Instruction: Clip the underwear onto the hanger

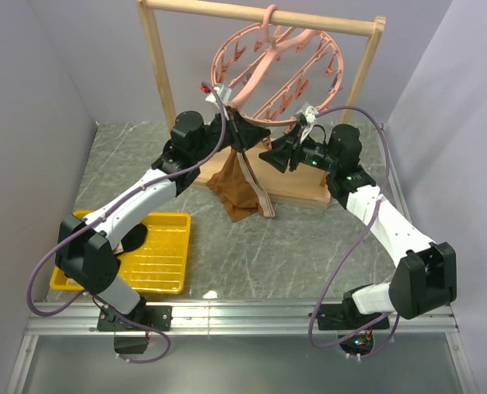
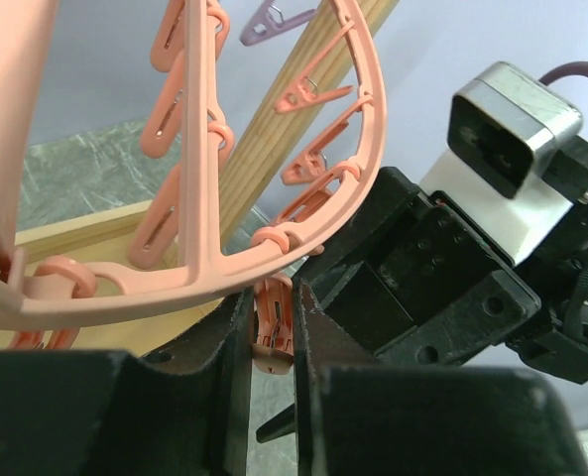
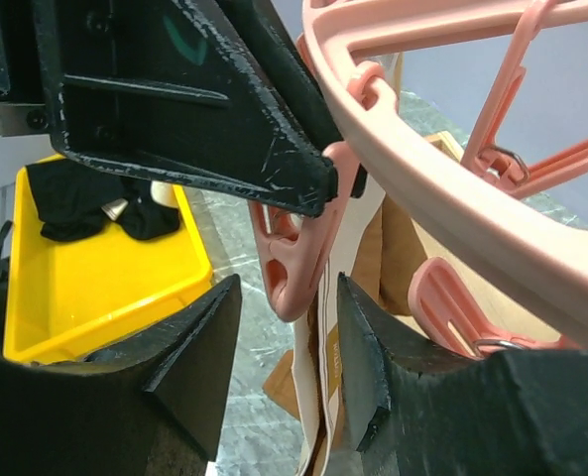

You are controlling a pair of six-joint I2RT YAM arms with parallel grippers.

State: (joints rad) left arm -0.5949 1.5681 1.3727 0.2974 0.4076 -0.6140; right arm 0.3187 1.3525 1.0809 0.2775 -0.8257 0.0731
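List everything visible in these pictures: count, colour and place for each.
rack: one, pale wood, at the back
hanger: one, salmon-pink, hung on the rack's top bar
underwear: one, brown, dangling below the hanger
clip: one of many, pink, pinched at the hanger's rim
tray: one, yellow, near left
black garment: one, black, in the tray
table: one, grey marbled, underneath
left gripper: one, black, shut on the clip
right gripper: one, black, open, beside the underwear

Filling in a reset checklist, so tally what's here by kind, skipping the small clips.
Garments: 2 (brown underwear, black garment)
Hanger: 1
Wooden rack: 1
Yellow tray: 1
Robot arms: 2 (left arm, right arm)
Total: 7
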